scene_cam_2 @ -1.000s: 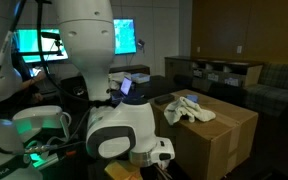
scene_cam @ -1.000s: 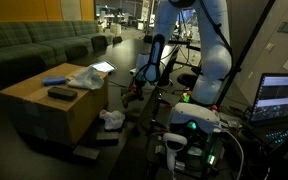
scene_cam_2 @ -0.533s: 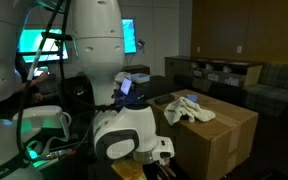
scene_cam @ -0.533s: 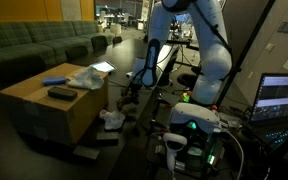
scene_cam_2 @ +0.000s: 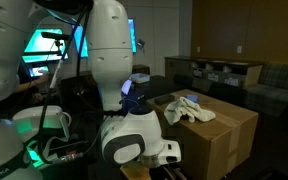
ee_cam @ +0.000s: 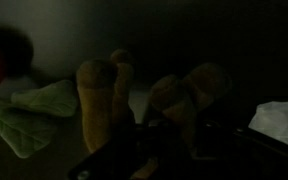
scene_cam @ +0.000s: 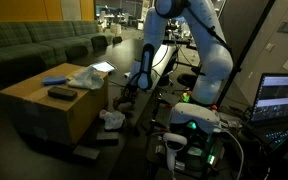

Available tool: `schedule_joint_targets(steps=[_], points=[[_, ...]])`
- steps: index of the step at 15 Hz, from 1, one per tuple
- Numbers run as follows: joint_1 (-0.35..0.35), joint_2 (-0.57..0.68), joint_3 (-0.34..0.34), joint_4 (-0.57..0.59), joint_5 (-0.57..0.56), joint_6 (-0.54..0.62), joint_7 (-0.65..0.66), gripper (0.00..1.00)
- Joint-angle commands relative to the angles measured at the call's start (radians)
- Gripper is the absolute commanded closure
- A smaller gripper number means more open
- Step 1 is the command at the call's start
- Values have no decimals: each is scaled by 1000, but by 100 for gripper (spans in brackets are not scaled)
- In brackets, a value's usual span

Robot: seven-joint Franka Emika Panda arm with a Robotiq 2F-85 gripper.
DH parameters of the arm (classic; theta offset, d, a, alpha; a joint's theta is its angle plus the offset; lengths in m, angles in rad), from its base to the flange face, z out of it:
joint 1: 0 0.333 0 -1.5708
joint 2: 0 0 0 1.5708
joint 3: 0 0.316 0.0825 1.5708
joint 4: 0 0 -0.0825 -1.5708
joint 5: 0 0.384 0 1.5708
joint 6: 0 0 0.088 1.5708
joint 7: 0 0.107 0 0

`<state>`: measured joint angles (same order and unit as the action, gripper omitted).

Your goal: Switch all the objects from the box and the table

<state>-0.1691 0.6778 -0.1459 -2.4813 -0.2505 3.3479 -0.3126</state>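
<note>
On the box (scene_cam: 44,118), far left, a blue item (scene_cam: 54,80), dark block (scene_cam: 61,93) and white rag (scene_cam: 87,76) are lying. Rightward, another rag (scene_cam: 112,119) is resting on the tabletop (scene_cam: 134,130). I am hovering the gripper (scene_cam: 130,97) above, fingers closed on a plush toy.

Box (scene_cam: 39,118) top: blue item (scene_cam: 55,80), dark block (scene_cam: 62,93), white cloth (scene_cam: 87,75). Black table (scene_cam: 134,130): white rag (scene_cam: 112,119), flat block (scene_cam: 88,153).

The room is being lit only dimly. A green sofa (scene_cam: 29,42) is being shown at the back, while a glowing screen (scene_cam: 281,98) and low shelving (scene_cam_2: 219,70) are being seen elsewhere.
</note>
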Motion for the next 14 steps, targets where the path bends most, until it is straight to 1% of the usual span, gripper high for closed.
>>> schedule_joint_targets(steps=[1,2,3,4,7,9,10,11,13,14], points=[[64,57,-59,46,53,46,37,90],[78,67,-72,52,65,51,43,75],[87,69,-80,49,74,56,47,57],[98,72,-88,49,82,61,52,52],[110,43,-89,15,85,71,60,27],[109,16,-77,-15,81,83,66,14],[106,3,-69,-31,76,94,68,5],[109,-5,-59,-46,81,110,76,1],[124,-23,-42,-80,99,129,100,0],[118,-40,-23,-99,99,131,112,0]])
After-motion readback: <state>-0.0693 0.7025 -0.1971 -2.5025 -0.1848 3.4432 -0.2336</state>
